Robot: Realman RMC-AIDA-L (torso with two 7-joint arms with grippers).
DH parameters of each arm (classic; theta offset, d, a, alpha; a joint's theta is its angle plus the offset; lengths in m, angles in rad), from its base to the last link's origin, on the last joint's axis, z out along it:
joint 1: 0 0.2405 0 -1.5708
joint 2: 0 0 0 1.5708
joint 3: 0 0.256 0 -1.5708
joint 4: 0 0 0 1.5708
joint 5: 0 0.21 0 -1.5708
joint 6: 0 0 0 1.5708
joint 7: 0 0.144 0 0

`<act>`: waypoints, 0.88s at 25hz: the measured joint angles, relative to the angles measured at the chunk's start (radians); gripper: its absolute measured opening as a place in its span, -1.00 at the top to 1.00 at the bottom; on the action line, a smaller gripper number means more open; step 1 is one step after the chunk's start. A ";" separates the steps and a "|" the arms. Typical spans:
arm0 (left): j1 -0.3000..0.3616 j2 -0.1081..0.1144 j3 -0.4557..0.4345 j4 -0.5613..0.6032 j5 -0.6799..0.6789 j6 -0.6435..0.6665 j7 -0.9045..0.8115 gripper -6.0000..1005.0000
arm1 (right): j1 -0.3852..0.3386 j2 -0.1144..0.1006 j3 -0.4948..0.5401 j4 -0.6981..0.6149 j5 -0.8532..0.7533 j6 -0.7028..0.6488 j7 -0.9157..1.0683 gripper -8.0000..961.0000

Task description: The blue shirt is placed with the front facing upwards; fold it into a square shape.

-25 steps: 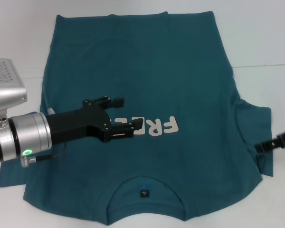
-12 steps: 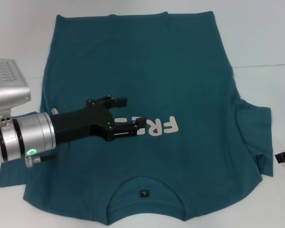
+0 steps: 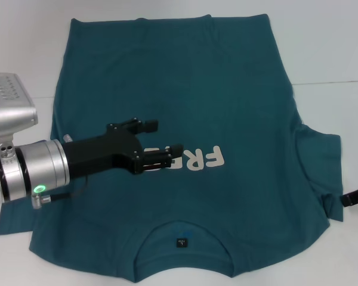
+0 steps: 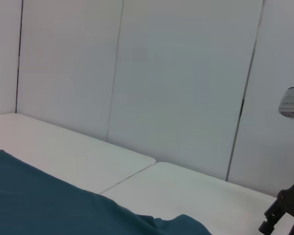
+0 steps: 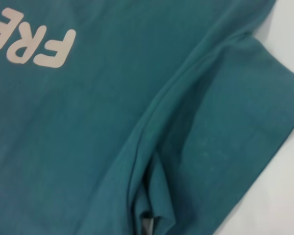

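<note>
The blue shirt lies spread flat on the white table, front up, with its collar and dark label nearest me. My left gripper is open over the chest and covers the left part of the off-white print. It holds nothing. Only a black tip of my right gripper shows at the right edge, beside the right sleeve. The right wrist view shows that sleeve, creased where it meets the body, and the print.
Bare white table surrounds the shirt on the far side and the right. A seam in the tabletop runs across at the right. In the left wrist view a pale panelled wall stands behind the table.
My right gripper has drawn back from the right sleeve to the frame's right edge. The left gripper has shifted slightly right over the print, and its near finger has turned a little.
</note>
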 joint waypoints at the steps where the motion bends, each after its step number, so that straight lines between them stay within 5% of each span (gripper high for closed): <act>1: -0.001 0.000 0.000 0.000 0.000 -0.004 0.000 -0.74 | 0.000 0.001 -0.009 0.001 0.000 0.000 0.000 -0.93; 22: -0.011 0.001 0.001 -0.012 0.000 -0.016 0.000 -0.74 | 0.073 0.024 -0.126 0.022 -0.119 -0.001 0.020 -0.86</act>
